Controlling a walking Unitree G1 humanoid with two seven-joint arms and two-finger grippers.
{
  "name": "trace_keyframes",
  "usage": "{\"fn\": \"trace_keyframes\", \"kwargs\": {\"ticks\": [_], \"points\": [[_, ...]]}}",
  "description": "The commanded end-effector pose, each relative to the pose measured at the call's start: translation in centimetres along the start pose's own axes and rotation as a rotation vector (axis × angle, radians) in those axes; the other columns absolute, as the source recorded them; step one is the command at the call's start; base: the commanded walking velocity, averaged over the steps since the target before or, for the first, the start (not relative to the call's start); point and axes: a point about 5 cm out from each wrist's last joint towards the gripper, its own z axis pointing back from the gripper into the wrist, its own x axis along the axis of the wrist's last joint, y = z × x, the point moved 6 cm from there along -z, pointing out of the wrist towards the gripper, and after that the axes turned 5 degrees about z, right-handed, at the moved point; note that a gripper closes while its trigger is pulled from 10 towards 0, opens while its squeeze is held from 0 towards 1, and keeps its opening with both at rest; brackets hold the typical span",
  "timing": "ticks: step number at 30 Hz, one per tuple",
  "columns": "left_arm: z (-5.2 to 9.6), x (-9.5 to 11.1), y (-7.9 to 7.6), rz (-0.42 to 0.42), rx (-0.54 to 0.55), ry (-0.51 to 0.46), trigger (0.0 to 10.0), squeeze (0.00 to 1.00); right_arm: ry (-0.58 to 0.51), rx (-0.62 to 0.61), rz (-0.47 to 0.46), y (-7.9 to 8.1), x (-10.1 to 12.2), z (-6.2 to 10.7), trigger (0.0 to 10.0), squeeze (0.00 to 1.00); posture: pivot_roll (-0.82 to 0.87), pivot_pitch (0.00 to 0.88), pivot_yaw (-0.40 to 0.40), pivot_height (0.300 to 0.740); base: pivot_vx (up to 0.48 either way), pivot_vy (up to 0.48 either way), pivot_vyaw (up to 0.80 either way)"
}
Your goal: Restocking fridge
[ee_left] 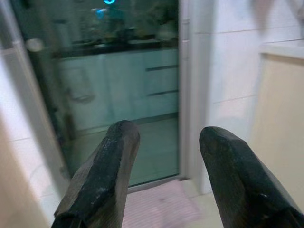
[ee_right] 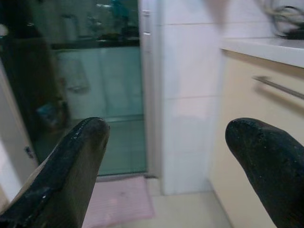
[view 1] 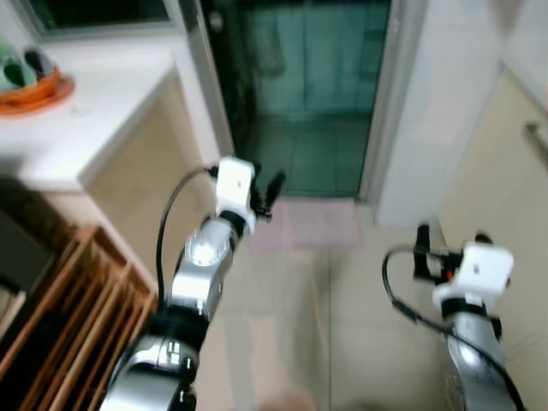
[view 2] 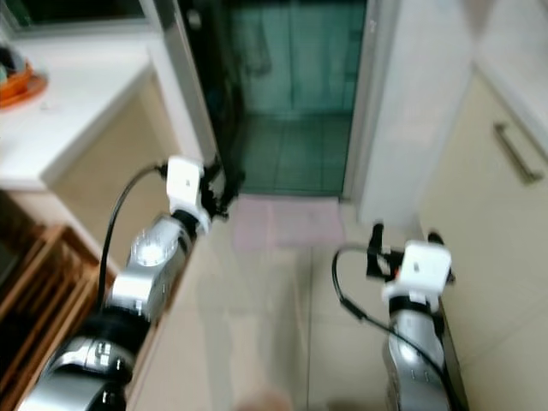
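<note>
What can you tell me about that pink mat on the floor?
The mat is a pale pink rectangle, seemingly soft fabric with a faint ribbed texture. It lies flat on the beige tiled floor, along the threshold of the glass door. Nothing rests on it, and both end effectors are held in the air short of it.

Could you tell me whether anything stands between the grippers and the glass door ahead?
Nothing visible does: both the left gripper and right gripper are open and empty over bare floor, with only a flat pink mat before the glass door.
</note>
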Motion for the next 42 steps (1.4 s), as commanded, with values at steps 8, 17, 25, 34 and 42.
{"fn": "trace_keyframes", "kwargs": {"ticks": [8,17,25,34,42], "points": [[0.5,-0.3,1.8,0.018,0.07,0.007,10.0,0.0,-0.008,0.046,-0.019,1.5,0.5,-1.1,10.0,0.0,-0.22,0.0,0.083,0.732,0.48,0.0,0.0],[1.1,-0.7,2.2,0.009,0.095,0.013,10.0,0.0,-0.019,0.077,-0.028,2.6,0.8,-2.1,10.0,0.0,-0.19,0.0,0.072,0.732,0.48,0.0,0.0],[0.8,-0.6,1.3,-0.001,0.068,0.009,10.0,0.0,-0.017,0.082,-0.031,2.9,0.7,-2.3,10.0,0.0,-0.2,0.0,0.079,0.732,0.48,0.0,0.0],[0.3,-0.3,0.3,0.003,0.023,0.004,10.0,0.0,0.013,0.083,-0.019,3.0,0.2,-2.5,10.0,0.0,-0.21,0.0,0.084,0.732,0.48,0.0,-0.22],[0.2,-1.2,0.8,-0.033,0.045,0.054,10.0,0.0,0.007,0.074,-0.014,2.7,0.2,-2.3,10.0,0.0,-0.21,0.0,0.086,0.732,0.0,0.0,-0.64]]}}
